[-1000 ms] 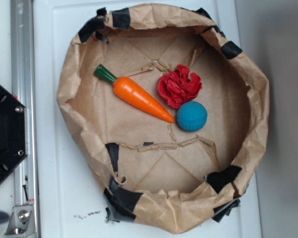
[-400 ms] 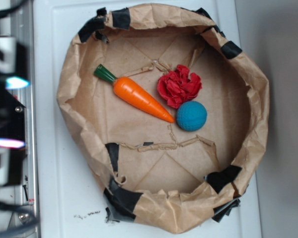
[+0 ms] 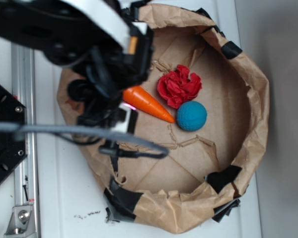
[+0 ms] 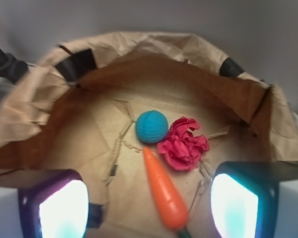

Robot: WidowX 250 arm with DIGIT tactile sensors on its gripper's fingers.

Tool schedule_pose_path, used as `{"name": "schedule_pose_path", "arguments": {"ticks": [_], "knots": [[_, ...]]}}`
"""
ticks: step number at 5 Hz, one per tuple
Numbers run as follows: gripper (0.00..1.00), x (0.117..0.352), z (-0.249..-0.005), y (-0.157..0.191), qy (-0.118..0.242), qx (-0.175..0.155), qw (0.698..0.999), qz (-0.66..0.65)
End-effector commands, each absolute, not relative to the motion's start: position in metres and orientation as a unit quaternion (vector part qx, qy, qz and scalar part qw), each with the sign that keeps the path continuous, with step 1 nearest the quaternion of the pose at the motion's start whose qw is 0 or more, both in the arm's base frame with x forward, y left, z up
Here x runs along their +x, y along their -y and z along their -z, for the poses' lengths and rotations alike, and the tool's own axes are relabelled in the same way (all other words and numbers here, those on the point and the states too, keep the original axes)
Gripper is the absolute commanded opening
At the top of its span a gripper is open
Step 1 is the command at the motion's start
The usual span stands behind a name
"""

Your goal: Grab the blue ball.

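Desk (image 3: 64, 198), white and flat, carries a wide crumpled brown paper basin (image 3: 256, 99) patched with black tape. Over the basin's left side hangs the black robot arm with its hand (image 4: 149, 198), released, its two lit fingers (image 4: 59, 208) spread wide apart and grasping nothing. Inside lie an orange toy carrot with a green top (image 4: 164, 193), a red ruffled wad (image 4: 183, 147) and the small teal-blue bumpy ball (image 3: 191, 116). The ball sits right of centre on the basin floor, touching or just beside the wad and near the carrot's tip. This looks like the approach step; next the hand should travel over the ball and descend, fingers straddling it clear of wad and carrot. Being round, the ball has no long axis or heading.
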State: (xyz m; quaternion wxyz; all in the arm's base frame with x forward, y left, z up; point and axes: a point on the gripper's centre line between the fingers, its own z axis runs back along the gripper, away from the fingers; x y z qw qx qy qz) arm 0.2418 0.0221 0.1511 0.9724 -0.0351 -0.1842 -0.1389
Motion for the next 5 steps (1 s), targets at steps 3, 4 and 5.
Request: {"name": "schedule_pose_path", "arguments": {"ticks": [3,4,5], "knots": [[1.00,0.322,-0.073,0.000,0.191,-0.025,0.924,0.330],[1.00,0.297,-0.051,0.022,0.140,-0.107,0.888,0.425],[0.92,0.283,-0.043,0.032,0.119,-0.113,0.884,0.437]]}}
